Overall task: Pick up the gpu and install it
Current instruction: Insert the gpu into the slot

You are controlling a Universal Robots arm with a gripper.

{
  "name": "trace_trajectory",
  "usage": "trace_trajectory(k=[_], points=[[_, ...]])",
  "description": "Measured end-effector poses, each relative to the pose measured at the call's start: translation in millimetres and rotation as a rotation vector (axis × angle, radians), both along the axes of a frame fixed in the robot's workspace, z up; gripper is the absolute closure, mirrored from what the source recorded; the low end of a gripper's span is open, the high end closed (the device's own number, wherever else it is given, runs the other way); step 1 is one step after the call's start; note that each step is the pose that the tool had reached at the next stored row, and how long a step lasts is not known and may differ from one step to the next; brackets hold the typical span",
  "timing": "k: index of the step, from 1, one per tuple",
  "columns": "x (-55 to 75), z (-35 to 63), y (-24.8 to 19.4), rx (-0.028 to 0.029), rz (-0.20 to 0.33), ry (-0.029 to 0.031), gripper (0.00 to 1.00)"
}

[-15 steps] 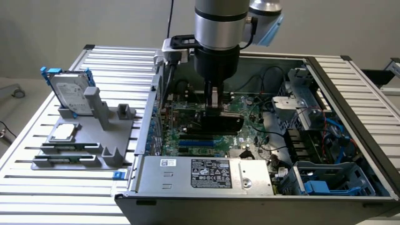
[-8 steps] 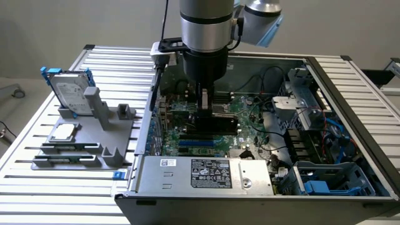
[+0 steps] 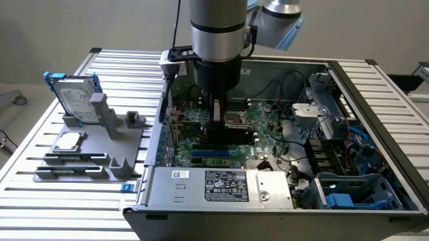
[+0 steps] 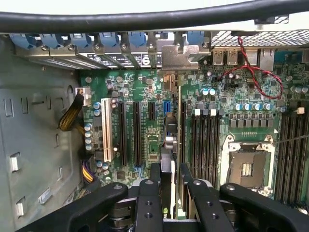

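Jaws clamp the gpu (image 4: 171, 129) on both faces, holding it on edge inside the open computer case (image 3: 375, 90). The card stands over the motherboard (image 4: 145, 89), between 2 long black expansion slots (image 4: 136, 130) and the memory slots (image 4: 205, 140). Its silver bracket (image 4: 181, 57) faces the case's rear wall. 1 hard drive (image 3: 75, 98) stands outside on the desk (image 3: 120, 65).

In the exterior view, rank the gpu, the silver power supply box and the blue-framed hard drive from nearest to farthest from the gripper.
1. The gpu, clamped in the gripper, inside the case.
2. The power supply box, along the case's camera-side wall.
3. The hard drive, on the gray rack outside the case, at the exterior view's left.
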State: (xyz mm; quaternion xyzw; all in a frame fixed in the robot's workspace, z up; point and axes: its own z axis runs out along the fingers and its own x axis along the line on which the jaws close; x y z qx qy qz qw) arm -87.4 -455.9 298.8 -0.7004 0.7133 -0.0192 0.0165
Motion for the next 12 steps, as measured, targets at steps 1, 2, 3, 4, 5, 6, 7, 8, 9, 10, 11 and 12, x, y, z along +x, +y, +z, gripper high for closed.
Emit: trace_trajectory(k=[1,2,3,4,5,6,7,8,9,10,11,12], points=[[-0.1,-0.8,0.0,-0.0001,0.000,0.0001,0.74],[-0.1,-0.8,-0.1,-0.0002,0.000,0.0001,0.74],[-0.1,-0.8,-0.1,-0.0002,0.000,0.0001,0.74],[-0.1,-0.9,-0.1,-0.0003,0.000,0.0002,0.74],[-0.7,-1.7,-0.1,0.0002,0.000,-0.0001,0.74],[-1.9,-2.9,-0.1,0.0002,0.000,-0.0001,0.74],[-2.9,-4.1,-0.2,0.0000,0.000,-0.0001,0.74],[-3.8,-5.1,-0.3,0.0000,0.000,-0.0001,0.74],[-4.4,-6.0,-0.4,0.0000,0.000,-0.0001,0.74],[-4.7,-6.7,-0.4,0.0000,0.000,-0.0001,0.74],[-5.1,-7.3,-0.4,0.0000,0.000,0.0000,0.74],[-5.3,-8.1,-0.4,0.0000,0.000,-0.0001,0.74]])
